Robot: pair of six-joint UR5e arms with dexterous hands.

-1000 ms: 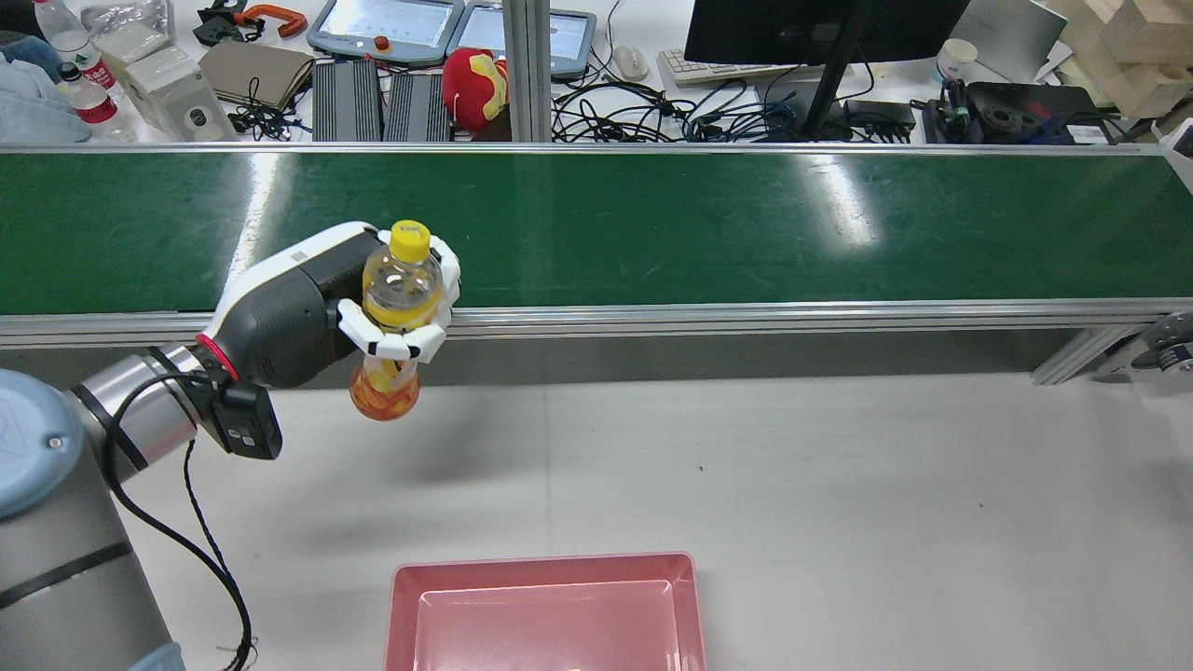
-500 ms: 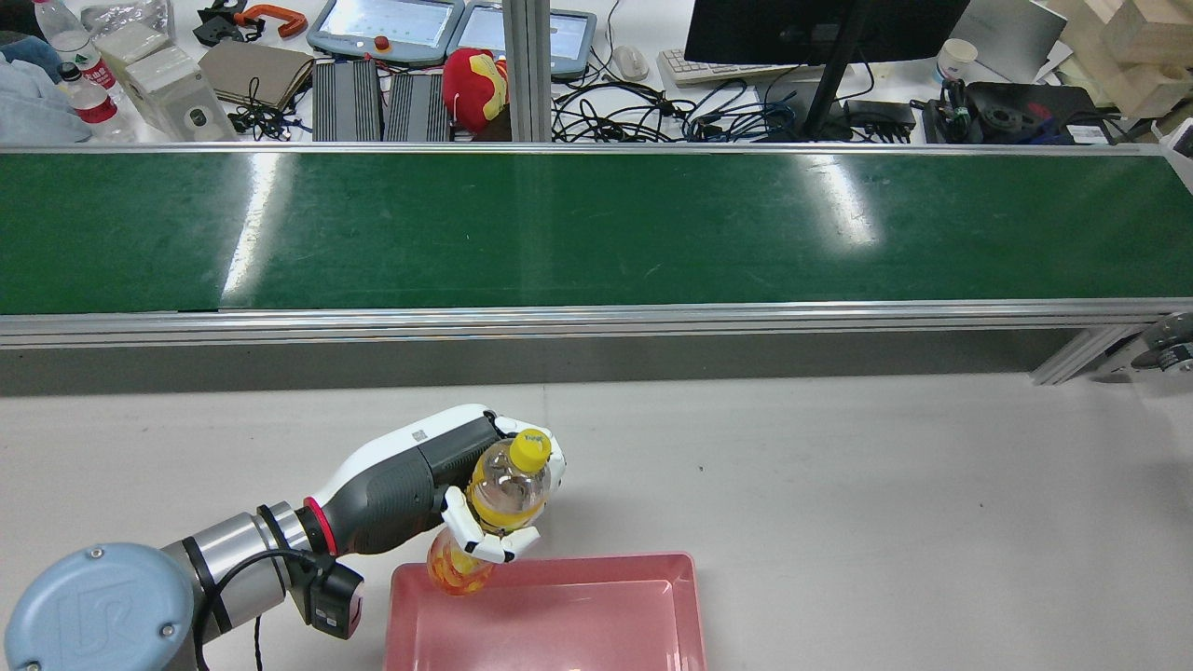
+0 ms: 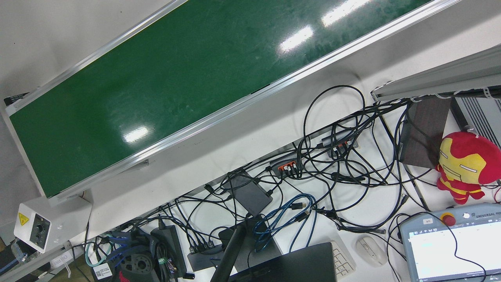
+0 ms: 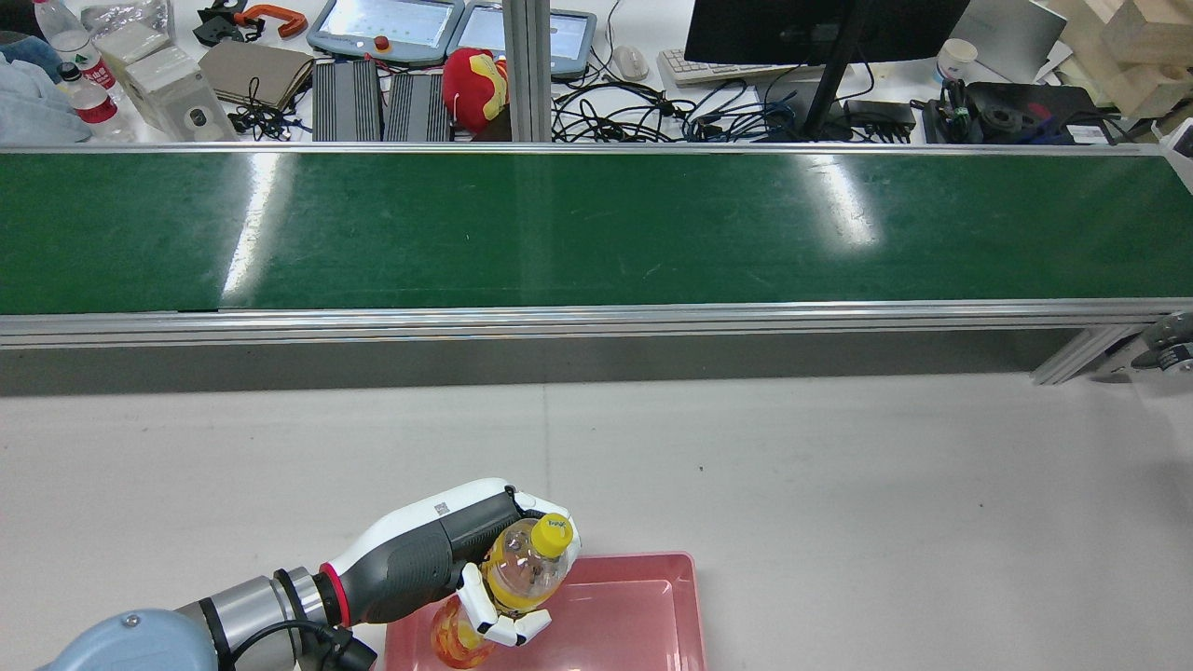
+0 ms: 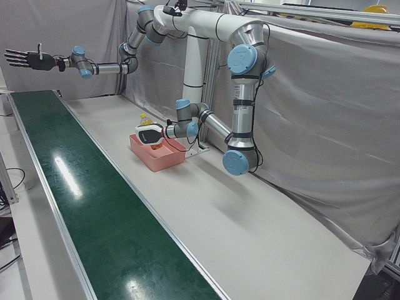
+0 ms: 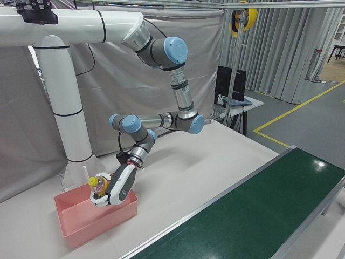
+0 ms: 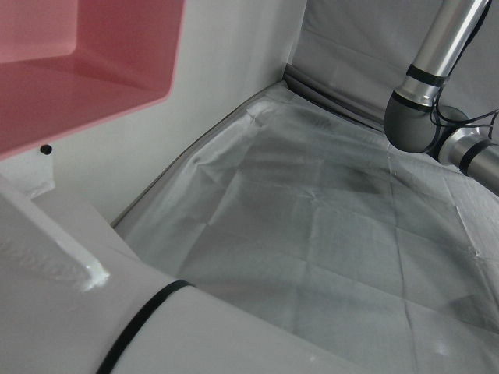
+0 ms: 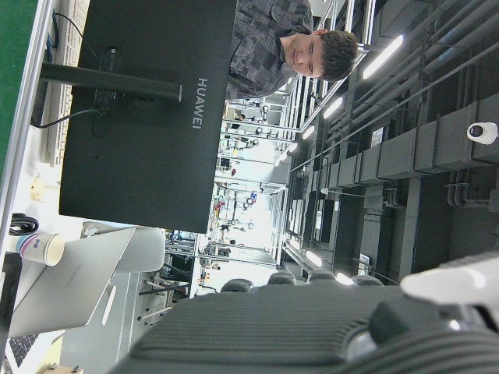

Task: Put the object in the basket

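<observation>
Yellow caps the clear plastic bottle, whose upper body shows pale amber drink through see-through walls, a bright yellow band around its middle and an orange-and-red patterned label toward its base. In the rear view the bottle leans, cap up and toward the conveyor, base down toward the camera, and it sits over the near-left corner of the pink basket; its orange foot is just inside the basket's left rim, though whether it touches the floor of the basket cannot be told. The left hand has its white fingers wrapped around the bottle's waist, gripping it, with the grey and white palm housing behind and a red ring at the wrist. The right-front view shows the same grip from the other side: the bottle with its yellow cap uppermost, held by the hand just above the basket's open interior, near its back wall. In the left-front view the right hand is raised high at the far end of the green conveyor belt, holding nothing, its dark fingers spread apart. The belt itself runs shiny across the table beyond the basket.
</observation>
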